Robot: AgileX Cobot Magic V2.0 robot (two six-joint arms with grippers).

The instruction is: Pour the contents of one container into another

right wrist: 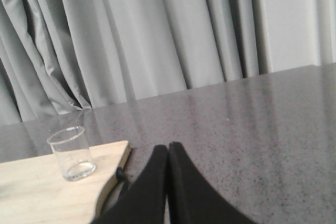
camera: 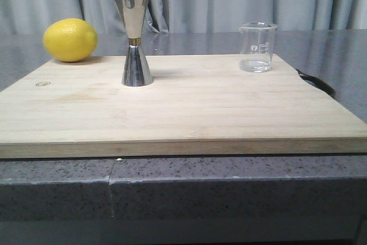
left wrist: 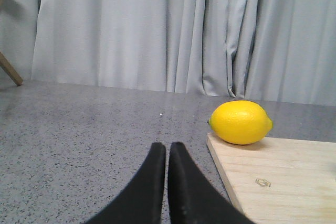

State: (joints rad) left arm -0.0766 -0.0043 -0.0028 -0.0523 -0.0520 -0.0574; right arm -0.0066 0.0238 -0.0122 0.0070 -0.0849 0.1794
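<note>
Front view: steel jigger [camera: 136,34] upright left of centre on the cutting board [camera: 189,110]; glass beaker [camera: 257,47] far right, contents unclear; lemon [camera: 70,39] far left.
Progress: fits before or after pouring.
Left wrist view: left gripper [left wrist: 167,153] pressed together, empty.
Right wrist view: right gripper [right wrist: 168,155] closed, empty, beside the board.

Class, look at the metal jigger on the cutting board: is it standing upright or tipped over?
Upright. The jigger stands on its smaller cone on the cutting board, wider cup opening upward.
</note>
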